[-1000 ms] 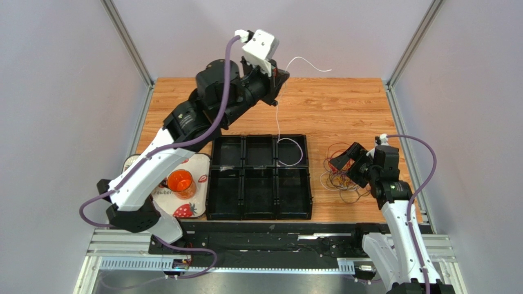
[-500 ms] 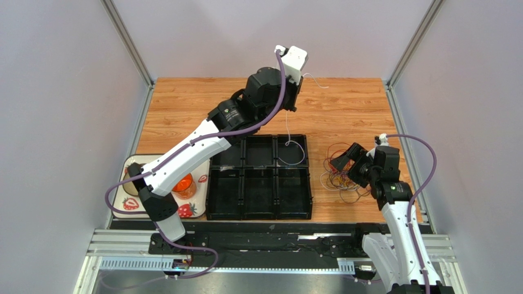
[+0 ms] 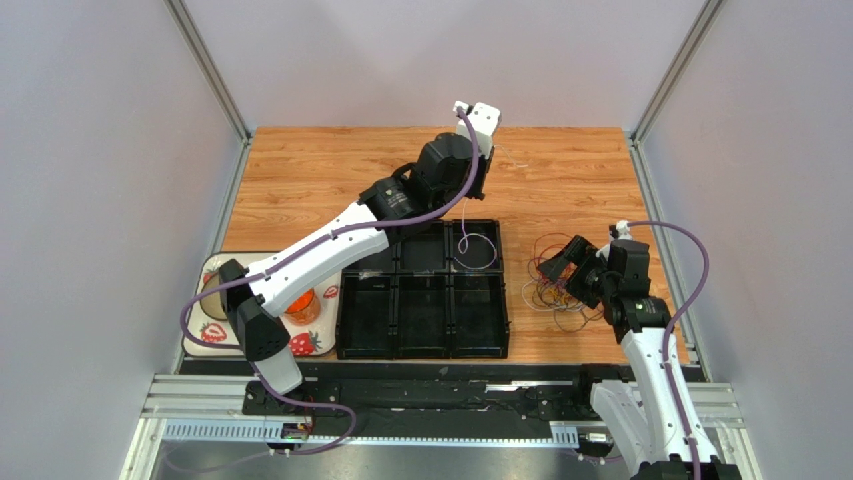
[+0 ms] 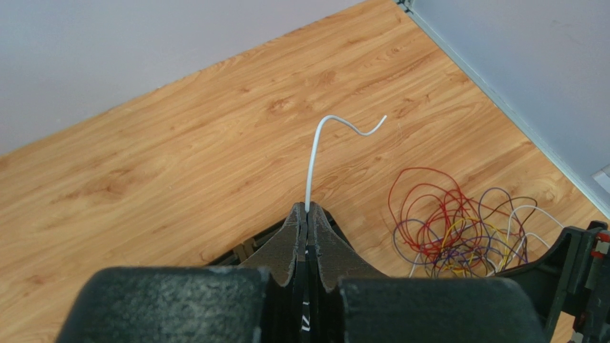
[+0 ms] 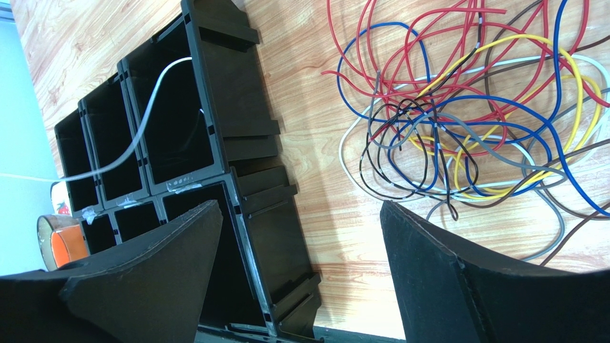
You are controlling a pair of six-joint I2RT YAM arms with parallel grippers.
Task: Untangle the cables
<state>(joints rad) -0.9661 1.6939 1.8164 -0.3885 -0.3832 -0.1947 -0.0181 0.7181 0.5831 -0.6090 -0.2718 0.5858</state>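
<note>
Rightward, tangled thin red, blue, yellow and dark cables (image 3: 551,288) lay on the wooden table (image 3: 300,170) beside a black six-compartment tray (image 3: 345,300), one white cable (image 4: 311,164) ran up from its far-right compartment, pinched in the left gripper (image 4: 306,214), right gripper (image 5: 299,214) spread wide nearby.

The table (image 3: 561,170) is wood-grain, the tray (image 3: 421,273) matt black plastic, the cables (image 5: 472,107) glossy.

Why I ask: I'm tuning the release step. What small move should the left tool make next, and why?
Probably lower toward the far right compartment, then open. The left tool is shut on the white cable, raised by the far edge of the black tray, and that compartment already holds the cable's lower loop, so releasing should drop the rest in.
</note>
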